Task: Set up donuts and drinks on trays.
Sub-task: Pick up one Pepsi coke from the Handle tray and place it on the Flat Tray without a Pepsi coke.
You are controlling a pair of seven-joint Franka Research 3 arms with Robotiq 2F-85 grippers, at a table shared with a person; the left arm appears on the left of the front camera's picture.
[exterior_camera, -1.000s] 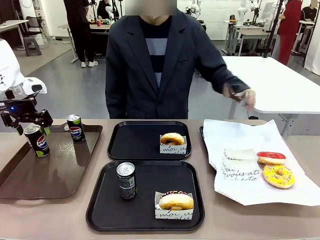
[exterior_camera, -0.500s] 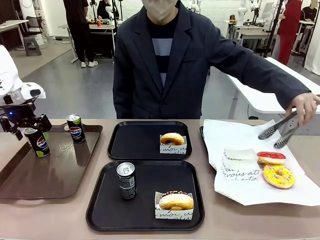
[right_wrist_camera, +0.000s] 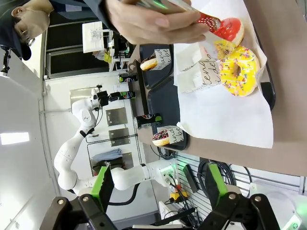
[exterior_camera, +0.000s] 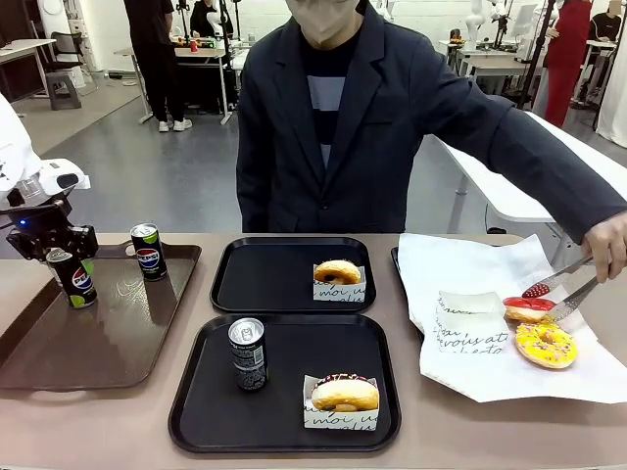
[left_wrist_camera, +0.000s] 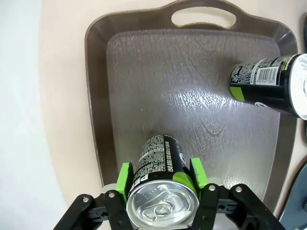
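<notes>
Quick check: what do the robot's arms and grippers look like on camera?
The left arm is white, with rounded joints. The left gripper is black, with bright green pads and bolted linkages. The right gripper matches: black fingers, green pads.

Tongs [right_wrist_camera: 207,19] in hand [right_wrist_camera: 148,21] — at red-iced donut [right_wrist_camera: 232,28]

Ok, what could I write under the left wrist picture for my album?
Left pincer gripping a Pepsi can on the brown tray, a second can farther off.

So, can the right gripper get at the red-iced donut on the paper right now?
Probably not yet: the right gripper is open and empty, but the person's hand holds tongs against the red-iced donut, blocking the approach.
</notes>
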